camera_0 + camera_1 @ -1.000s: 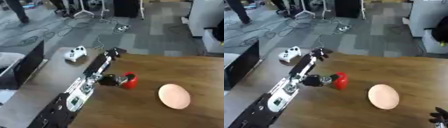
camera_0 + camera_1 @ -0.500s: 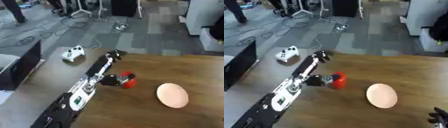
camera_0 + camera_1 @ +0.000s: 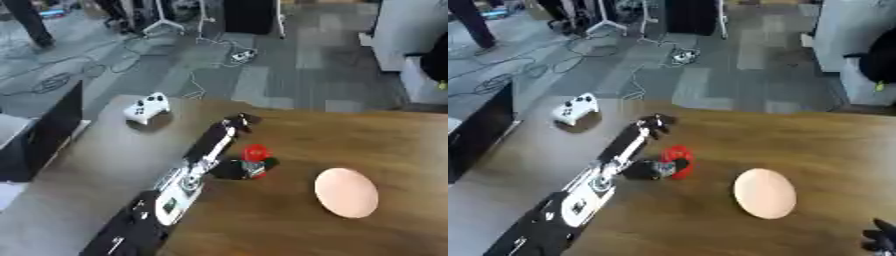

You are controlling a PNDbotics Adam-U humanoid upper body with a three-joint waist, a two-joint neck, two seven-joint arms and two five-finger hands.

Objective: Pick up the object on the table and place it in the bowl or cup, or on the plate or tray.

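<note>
A red object (image 3: pixel 255 152), a pale peach plate (image 3: pixel 346 192) and a white controller (image 3: pixel 147 107) (all on the brown wooden table (image 3: pixel 385 145)).

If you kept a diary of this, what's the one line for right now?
left hand: open beside red object | plate: bare, right of it | right hand: idle, lower right

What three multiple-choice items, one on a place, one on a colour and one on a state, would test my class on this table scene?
1. Where does the plate lie relative to the red object?
A. To its right, nearer the camera
B. To its left
C. Under it

2. What colour is the game controller?
A. Black
B. White
C. Red

3. What is the left hand doing?
A. Resting open on the plate
B. Open beside the red object
C. Lifting the controller

Answers: 1 A, the plate sits apart, right of the object. 2 B, it shows white on the table's far left. 3 B, its dark fingers are open beside the red object.
</note>
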